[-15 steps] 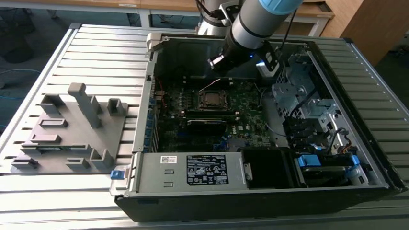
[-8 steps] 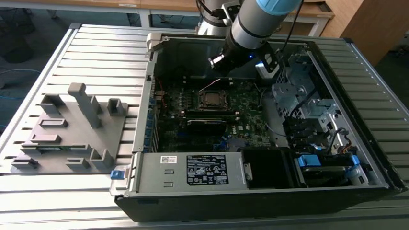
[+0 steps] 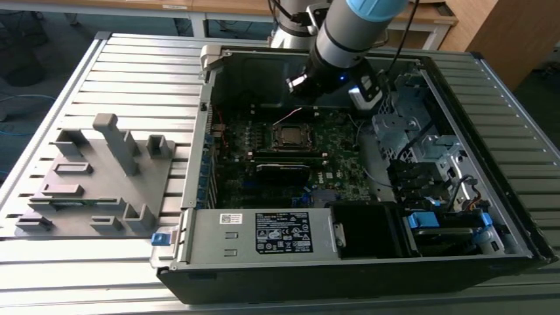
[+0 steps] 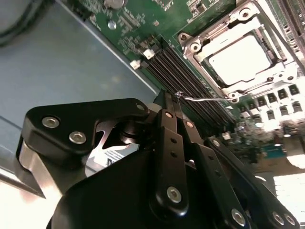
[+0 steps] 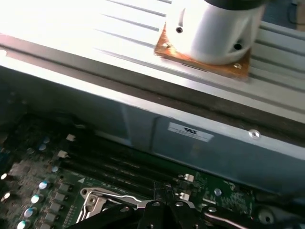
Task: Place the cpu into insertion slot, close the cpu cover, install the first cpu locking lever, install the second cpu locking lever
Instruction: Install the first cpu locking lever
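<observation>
1. One step is in hand, as I judge it: the first locking lever. The cpu cover (image 4: 212, 33) lies flat just ahead of the gripper (image 4: 172, 98). It frames the cpu (image 4: 240, 57), which is seated in the insertion slot (image 3: 289, 136).
2. Your fingers are pressed together with no gap. Their tips are against the free end of the thin wire lever (image 4: 207, 99). I cannot tell whether they pinch it or only push it.
3. Move slowly along the lever's arc so the wire does not slip off the tips. Keep clear of the memory slots (image 4: 190, 78) directly beneath them.
4. The slatted metal table (image 3: 131, 65) carries the computer case (image 3: 262, 275). A grey fixture (image 3: 96, 184) sits well apart from the gripper, beyond the case's side.
5. Room is tight, because the case wall (image 4: 71, 62) stands close behind the gripper.
</observation>
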Tool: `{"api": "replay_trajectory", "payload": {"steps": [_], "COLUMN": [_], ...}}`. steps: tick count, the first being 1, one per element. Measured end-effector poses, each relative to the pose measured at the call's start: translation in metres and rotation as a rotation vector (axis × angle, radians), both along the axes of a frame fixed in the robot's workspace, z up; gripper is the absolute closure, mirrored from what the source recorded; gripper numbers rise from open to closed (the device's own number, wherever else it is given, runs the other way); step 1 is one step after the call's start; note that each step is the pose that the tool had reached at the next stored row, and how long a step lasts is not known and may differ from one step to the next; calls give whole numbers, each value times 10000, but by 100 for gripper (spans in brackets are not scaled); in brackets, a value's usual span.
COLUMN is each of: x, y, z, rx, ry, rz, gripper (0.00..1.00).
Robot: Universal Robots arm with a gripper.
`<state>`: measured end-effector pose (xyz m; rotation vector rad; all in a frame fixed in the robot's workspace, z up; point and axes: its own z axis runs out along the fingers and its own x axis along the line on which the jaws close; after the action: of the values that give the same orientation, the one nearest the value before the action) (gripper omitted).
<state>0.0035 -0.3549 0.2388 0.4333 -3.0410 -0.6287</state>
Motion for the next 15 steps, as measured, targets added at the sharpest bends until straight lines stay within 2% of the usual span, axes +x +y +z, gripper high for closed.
{"api": "replay_trajectory", "payload": {"steps": [3, 5, 7, 8, 15], "x": [0, 0, 0, -6, -127], "y": [0, 0, 0, 0, -1], "z": [-4, -4, -4, -4, -16], "rx": [-98, -264, -457, -488, -490], "ry": [-73, -159, -280, -323, -394], "rz": [-432, -599, -713, -747, -853], "gripper": [90, 90, 90, 90, 90]}}
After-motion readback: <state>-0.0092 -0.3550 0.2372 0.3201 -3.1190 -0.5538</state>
